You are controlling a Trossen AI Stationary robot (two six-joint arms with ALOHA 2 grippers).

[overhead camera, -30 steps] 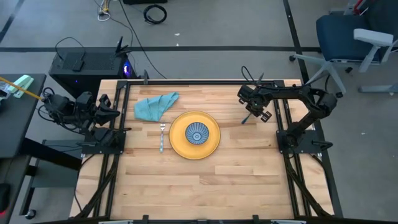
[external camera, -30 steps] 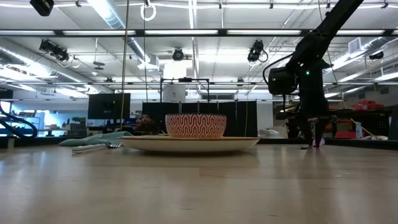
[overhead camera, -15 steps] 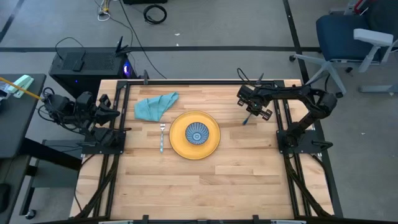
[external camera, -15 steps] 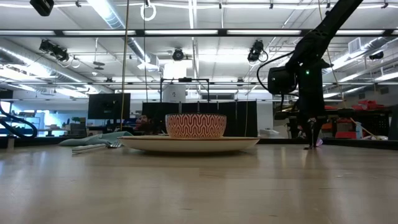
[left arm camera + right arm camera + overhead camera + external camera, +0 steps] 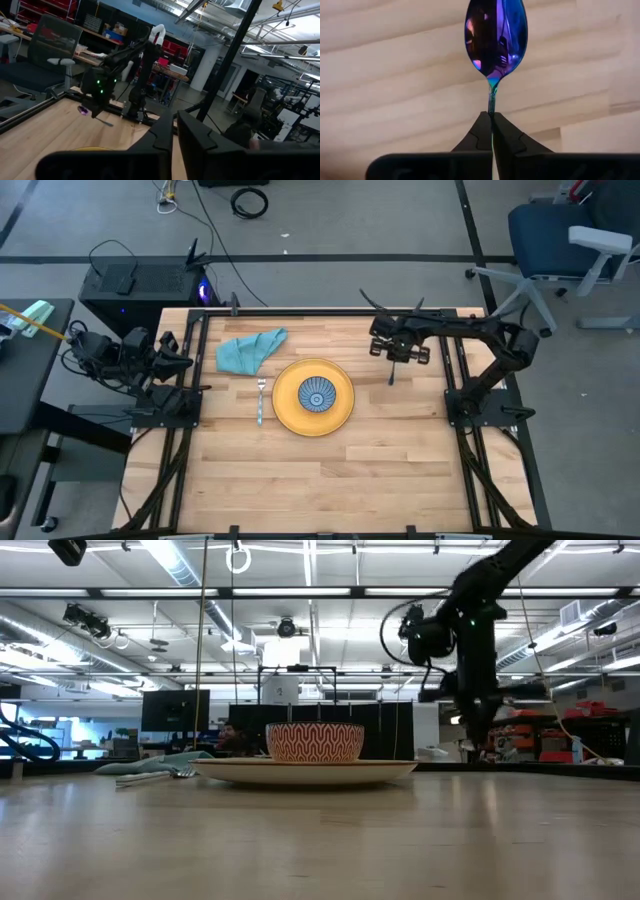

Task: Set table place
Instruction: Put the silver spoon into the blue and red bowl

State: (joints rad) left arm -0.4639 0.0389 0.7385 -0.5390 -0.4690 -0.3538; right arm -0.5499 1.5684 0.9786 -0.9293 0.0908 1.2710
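Light plank worktop [image 5: 300,480] edged by a black rail frame, seen whole from above. Near its middle, toward the far edge, a yellow plate [image 5: 342,412] carrying a bowl [image 5: 317,395], blue-patterned inside and red-and-white zigzag outside [image 5: 314,742] in the low view. Just beside the plate's left rim, a fork [image 5: 261,400] lying with tines toward the far edge. A teal cloth [image 5: 250,349] crumpled near the far-left corner, close to the fork but apart from the plate. Right gripper [image 5: 394,361] held above the far-right part of the worktop, right of the plate and apart from it, fingers [image 5: 481,131] pressed together on the thin handle of an iridescent blue-purple spoon [image 5: 495,31], bowl end pointing toward the far edge, hanging clear of the wood. Left gripper [image 5: 185,361] parked off the worktop's left edge by its base, fingers [image 5: 162,137] close together with only a narrow gap and nothing between. No readable writing or brand marks anywhere in view.
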